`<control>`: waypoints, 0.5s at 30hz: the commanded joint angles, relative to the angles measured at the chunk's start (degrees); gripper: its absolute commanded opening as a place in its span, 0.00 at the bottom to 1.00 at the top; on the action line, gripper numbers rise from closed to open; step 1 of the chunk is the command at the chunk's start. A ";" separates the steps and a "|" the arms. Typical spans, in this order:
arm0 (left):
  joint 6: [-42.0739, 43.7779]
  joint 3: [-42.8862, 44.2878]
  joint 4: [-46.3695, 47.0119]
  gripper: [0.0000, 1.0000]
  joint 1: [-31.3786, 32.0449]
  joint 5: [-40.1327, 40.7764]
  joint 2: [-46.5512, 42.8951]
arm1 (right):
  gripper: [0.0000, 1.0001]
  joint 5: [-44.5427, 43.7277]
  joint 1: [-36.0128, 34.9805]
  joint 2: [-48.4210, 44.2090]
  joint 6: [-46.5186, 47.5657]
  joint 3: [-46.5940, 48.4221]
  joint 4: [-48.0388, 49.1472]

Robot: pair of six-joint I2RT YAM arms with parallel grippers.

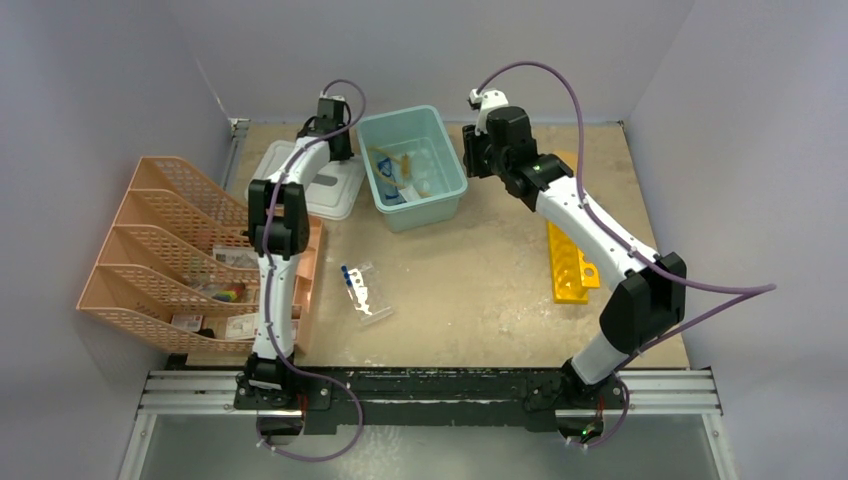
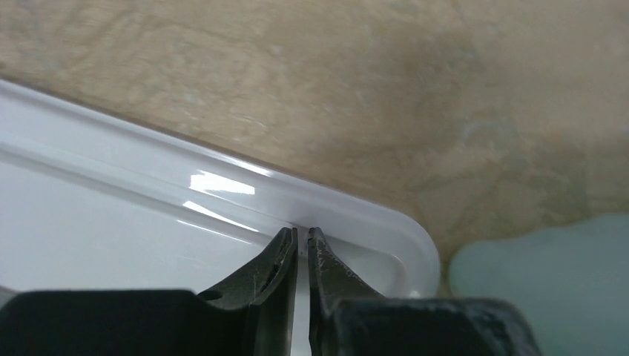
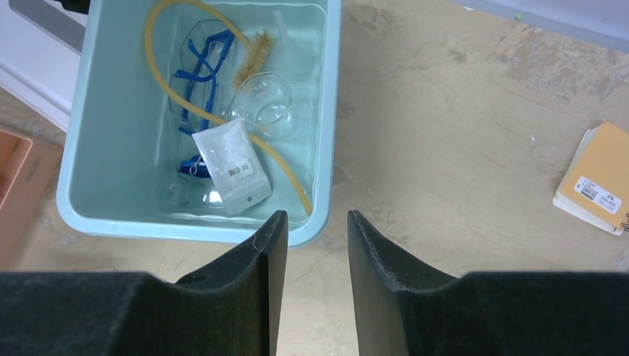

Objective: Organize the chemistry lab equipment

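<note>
Left claw point(image 2: 303, 236) is clenched to a slit on the edge ridge of the white lid point(image 2: 111, 222), upper left of the top view, just beside the teal bin point(image 1: 425, 213). Right claw point(image 3: 311, 222) is released and empty beside the bin's right side, higher than its rim. Safety glasses point(image 3: 200, 67), amber tubing point(image 3: 159, 44) and white packet point(image 3: 231, 165) lie inside the bin. Blue-capped tubes point(image 1: 356, 290) lie on the desk point(image 1: 480, 290) at mid-frame — nearer the left arm.

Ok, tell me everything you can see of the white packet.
The white packet is a small flat pouch, glossy like plastic, with dark print. It lies flat and skewed on the floor of the teal bin, amber tubing running along its right side, blue glasses beyond it. No jaws touch it.
</note>
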State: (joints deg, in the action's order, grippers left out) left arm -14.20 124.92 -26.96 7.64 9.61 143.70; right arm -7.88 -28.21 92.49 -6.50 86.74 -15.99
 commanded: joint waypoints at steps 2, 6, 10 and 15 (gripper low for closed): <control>0.60 -7.32 -5.60 0.11 0.23 -10.05 -3.19 | 0.38 0.50 -0.05 -2.84 -1.13 -0.56 1.64; -6.51 -8.45 -6.04 0.13 0.35 -11.71 -3.51 | 0.38 0.58 -0.06 -3.99 -1.62 -2.10 1.87; -9.16 -13.88 -3.64 0.13 2.26 -14.80 -5.38 | 0.38 0.34 -0.05 -4.96 -1.85 -3.08 2.00; -11.14 -17.77 -3.19 0.14 4.34 -13.02 -7.51 | 0.38 0.12 -0.07 -5.55 -1.91 -3.63 1.89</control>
State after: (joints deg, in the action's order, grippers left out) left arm -21.93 112.05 -23.57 9.50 -1.58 136.57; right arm -7.81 -28.21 89.82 -7.62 83.33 -15.99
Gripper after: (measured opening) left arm 0.132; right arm 0.380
